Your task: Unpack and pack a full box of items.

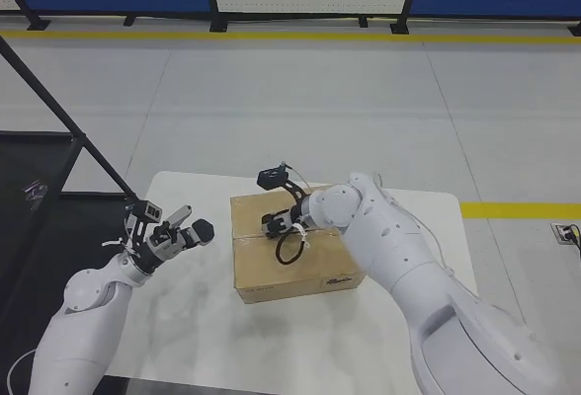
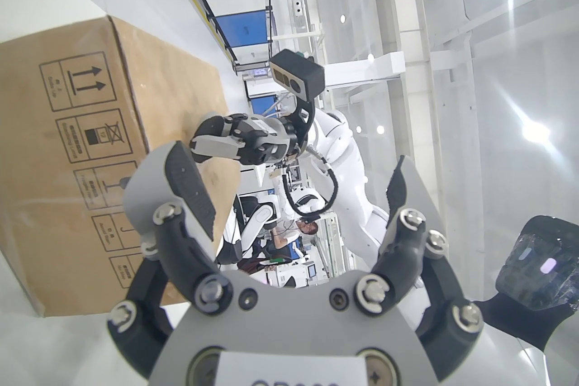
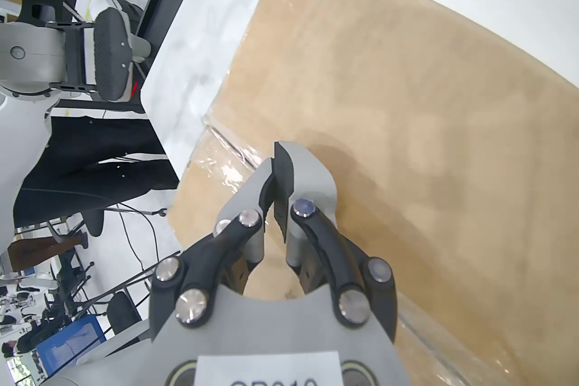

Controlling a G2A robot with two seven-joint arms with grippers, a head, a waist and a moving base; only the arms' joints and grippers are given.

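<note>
We logged one box (image 1: 292,242) mid-frame on the bench (image 1: 192,336). Right wrist view revealed seam tape (image 3: 221,161); left wrist view, printed side symbols (image 2: 86,84). We found the right end effector (image 3: 277,170) closed on the box top, the left end effector (image 1: 190,225) open and empty.

The cardboard box (image 1: 320,259) sits mid-table (image 1: 192,296). The right gripper (image 1: 274,225) is over the box's top near its left edge. The left gripper (image 1: 194,225) hangs left of the box, apart from it.

A white rounded-corner table (image 1: 187,306) stood before me, a black metal frame (image 1: 36,91) at my left, a yellow floor stripe (image 1: 533,209) at my right.
</note>
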